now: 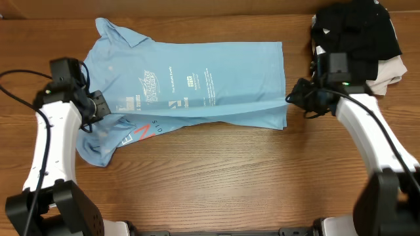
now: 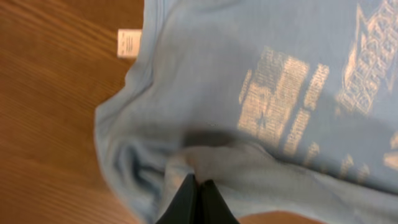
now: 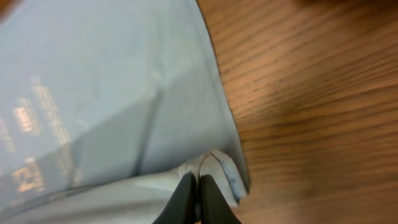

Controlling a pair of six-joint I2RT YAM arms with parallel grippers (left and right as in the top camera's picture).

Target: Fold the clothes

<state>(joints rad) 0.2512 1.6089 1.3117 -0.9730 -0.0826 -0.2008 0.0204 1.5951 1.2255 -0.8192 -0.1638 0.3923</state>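
The clothes are a light blue T-shirt (image 1: 197, 78) spread across the back half of the wooden table, collar to the left and hem to the right. White prints face up, and red-and-white lettering (image 1: 146, 133) shows on a turned-up flap near the front left. My left gripper (image 1: 104, 107) is shut on a pinch of cloth at the shirt's left side (image 2: 198, 182). At the hem's front corner, my right gripper (image 1: 290, 99) is shut on a bunched fold (image 3: 198, 177). A raised crease runs between the two grippers.
A pile of black garments (image 1: 354, 29) lies at the back right on a folded beige cloth (image 1: 388, 72), just behind the right arm. A white label (image 2: 129, 42) sticks out at the shirt's edge. Bare wood (image 1: 230, 177) fills the front.
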